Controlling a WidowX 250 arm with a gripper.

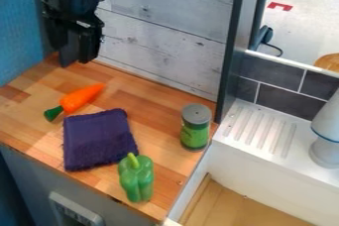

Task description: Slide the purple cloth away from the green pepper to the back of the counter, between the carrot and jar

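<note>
Orange against the wooden counter (pixel 162 170), one carrot (pixel 82 98) lies nearest the gripper (pixel 77 61), whose opening we cannot tell but which holds nothing; we count one cloth (pixel 99 140), one pepper (pixel 136 179), one lidded jar (pixel 195 128), contents hidden.

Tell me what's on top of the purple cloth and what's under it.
The purple cloth shows nothing lying on its top. It rests on the wooden counter; anything beneath it is covered. The green pepper stands by its near right corner.
</note>
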